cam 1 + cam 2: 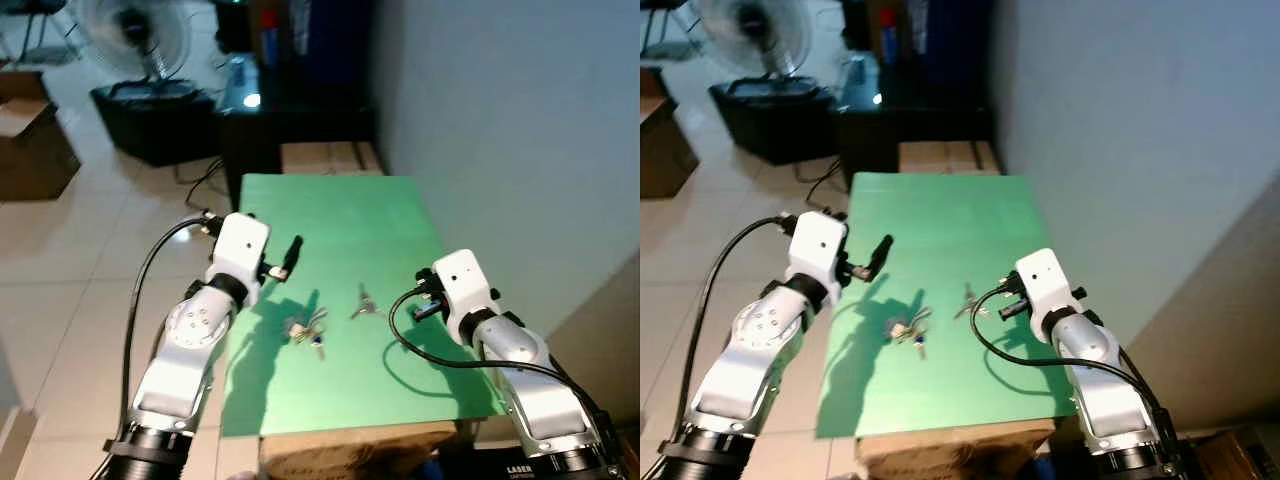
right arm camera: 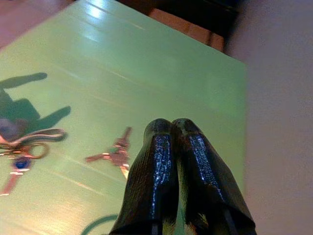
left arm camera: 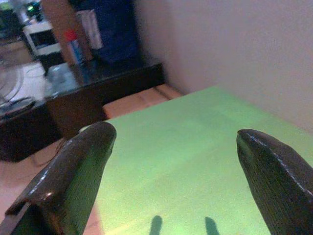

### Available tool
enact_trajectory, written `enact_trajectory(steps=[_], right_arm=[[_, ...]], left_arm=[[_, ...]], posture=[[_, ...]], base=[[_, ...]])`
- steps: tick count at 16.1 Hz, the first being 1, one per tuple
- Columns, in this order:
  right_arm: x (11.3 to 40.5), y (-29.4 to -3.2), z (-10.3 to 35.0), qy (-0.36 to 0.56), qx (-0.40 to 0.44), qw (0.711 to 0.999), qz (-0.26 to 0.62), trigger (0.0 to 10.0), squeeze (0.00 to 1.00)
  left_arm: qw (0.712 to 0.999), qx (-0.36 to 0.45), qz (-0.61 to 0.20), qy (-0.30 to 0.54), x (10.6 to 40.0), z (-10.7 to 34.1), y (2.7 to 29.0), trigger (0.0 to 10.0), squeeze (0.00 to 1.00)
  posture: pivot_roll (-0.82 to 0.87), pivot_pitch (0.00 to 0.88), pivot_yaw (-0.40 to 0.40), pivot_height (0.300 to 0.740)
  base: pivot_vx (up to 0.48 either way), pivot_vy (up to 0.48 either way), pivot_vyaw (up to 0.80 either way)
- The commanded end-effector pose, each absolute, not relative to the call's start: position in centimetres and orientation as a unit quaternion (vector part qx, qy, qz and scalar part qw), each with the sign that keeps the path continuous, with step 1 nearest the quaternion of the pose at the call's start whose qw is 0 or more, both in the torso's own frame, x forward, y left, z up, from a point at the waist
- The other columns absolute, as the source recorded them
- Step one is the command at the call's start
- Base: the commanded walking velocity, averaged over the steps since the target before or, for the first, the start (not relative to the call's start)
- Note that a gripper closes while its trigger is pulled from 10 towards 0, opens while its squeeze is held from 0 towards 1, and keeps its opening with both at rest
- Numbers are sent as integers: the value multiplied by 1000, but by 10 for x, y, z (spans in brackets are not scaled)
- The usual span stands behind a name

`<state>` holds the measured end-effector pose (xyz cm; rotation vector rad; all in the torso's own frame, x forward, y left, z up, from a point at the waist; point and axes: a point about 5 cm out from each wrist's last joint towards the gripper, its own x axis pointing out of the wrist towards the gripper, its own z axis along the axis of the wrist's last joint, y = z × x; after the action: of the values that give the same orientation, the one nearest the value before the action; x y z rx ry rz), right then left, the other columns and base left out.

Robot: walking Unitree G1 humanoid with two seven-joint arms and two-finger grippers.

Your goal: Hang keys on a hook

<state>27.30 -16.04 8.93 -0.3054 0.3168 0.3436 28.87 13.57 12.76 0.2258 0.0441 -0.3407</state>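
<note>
Green table set against the wall. Two sets of keys lie on it, near the front: a bunch with a blue tag, and a smaller pair just to its right — apart, not touching. Left gripper hovers above the table's left edge, fingers spread wide, holding nothing. Right gripper is above the table's right side, near the pair, fingers pressed together, empty. Fan and dark cabinet stand beyond the table.
</note>
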Motion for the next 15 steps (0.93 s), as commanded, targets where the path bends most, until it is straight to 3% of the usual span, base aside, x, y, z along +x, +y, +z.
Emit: enact_trajectory(steps=[1,12,13,14,15], right_arm=[[275,-160,94,146,-149,963,171,10000,0],[277,-171,85,179,-135,963,149,10000,0],[279,-170,84,184,-116,963,161,10000,204],[282,-170,84,187,-105,962,169,10000,918],[296,-171,80,208,-89,956,189,10000,1000]], left_arm=[[978,115,-171,17,288,131,135,10000,0],[976,124,-176,21,290,133,133,10000,0],[976,126,-178,20,292,135,132,10000,0],[975,128,-181,19,293,136,132,10000,0],[969,145,-201,17,298,142,130,10000,0]], posture=[[-100,0,-19,718],[-99,0,-17,718],[-99,0,-15,718],[-98,0,-13,718],[-91,52,-4,718]], base=[[0,0,0],[0,0,0],[0,0,0],[0,0,0],[0,0,0]])
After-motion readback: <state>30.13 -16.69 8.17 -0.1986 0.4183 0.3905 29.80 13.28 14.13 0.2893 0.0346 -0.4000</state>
